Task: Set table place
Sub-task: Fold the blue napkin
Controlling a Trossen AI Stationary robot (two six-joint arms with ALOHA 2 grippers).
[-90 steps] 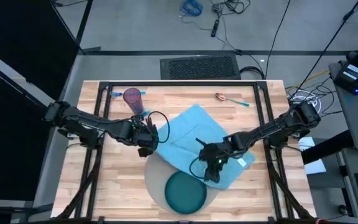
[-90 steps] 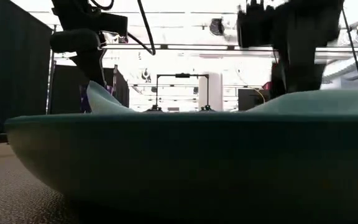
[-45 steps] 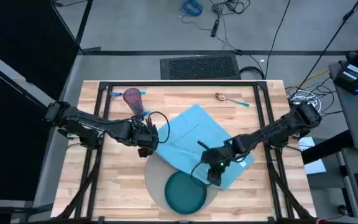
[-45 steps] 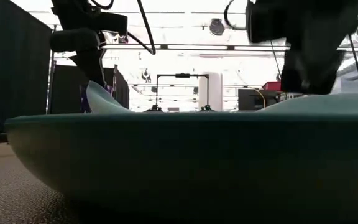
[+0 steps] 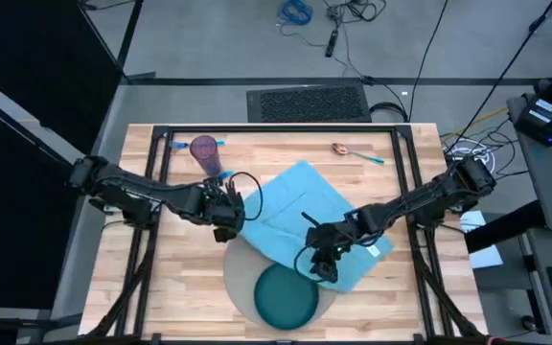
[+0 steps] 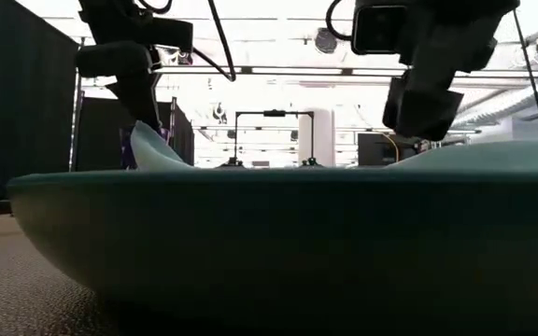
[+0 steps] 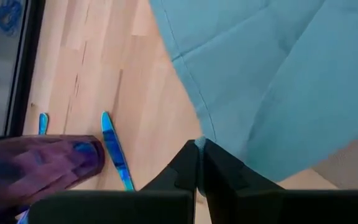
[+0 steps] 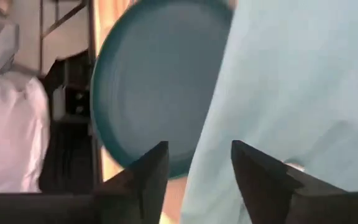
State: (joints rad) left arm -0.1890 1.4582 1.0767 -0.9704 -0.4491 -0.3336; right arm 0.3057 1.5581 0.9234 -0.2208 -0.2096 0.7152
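Purple cup (image 5: 204, 150) and blue-handled cutlery (image 5: 182, 145) near the tabletop's (image 5: 180, 287) far left corner. Left gripper (image 5: 233, 208) pinched shut on soft blue napkin's (image 5: 300, 206) left corner. Round grey placemat (image 5: 240, 273) at near edge, under glossy teal plate (image 5: 287, 296). Right gripper (image 5: 325, 261) spread wide over napkin, raised since earlier.

Item count on one table (image 5: 171, 278): one grey placemat (image 5: 238, 270), one teal plate (image 5: 286, 297), one light blue napkin (image 5: 300, 206), one purple cup (image 5: 204, 150) at 11 o'clock, one spoon (image 5: 343, 149) at 1 o'clock. Two blue-handled utensils (image 7: 114, 149) lie beside the cup. Two arms are present, carrying one left gripper (image 5: 230, 213) and one right gripper (image 5: 322, 265).
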